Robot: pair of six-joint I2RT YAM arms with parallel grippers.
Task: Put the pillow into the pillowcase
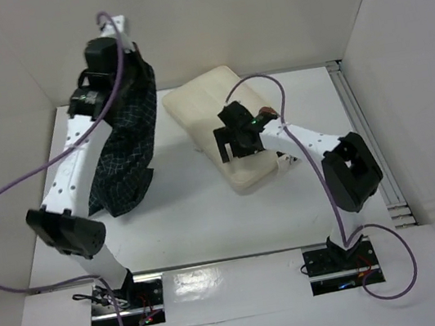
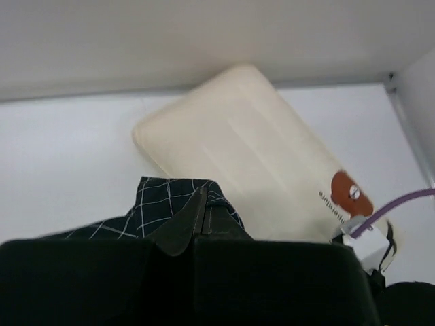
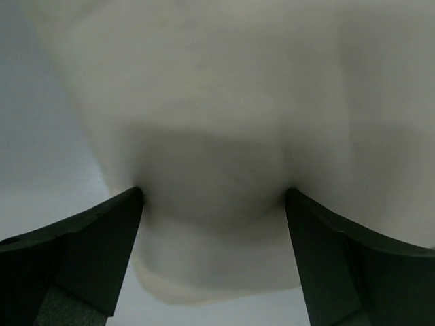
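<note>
Top view: the left pincer (image 1: 106, 58) is raised at the far left and clamped on the upper edge of the pillowcase (image 1: 126, 148), which hangs slack, its lower end seeming to reach the bench (image 1: 194, 224). The pillow (image 1: 202, 107) lies flat just right of it, wholly outside the case, with the right pincer (image 1: 237, 139) over its near end. Left wrist view: the fingers are pressed together on a fold of checked cloth. The pillow lies beyond, its bear print (image 2: 350, 193) at the right. No open mouth shows. Right wrist view: the jaws are spread wide, one tip at each side of a bulge in the pillow's end, and nothing is clamped. Judged step: taking hold of the pillow; insertion is not begun. The next move calls for closing firmly on that soft end, then finding the case's mouth, which is likely collapsed.
</note>
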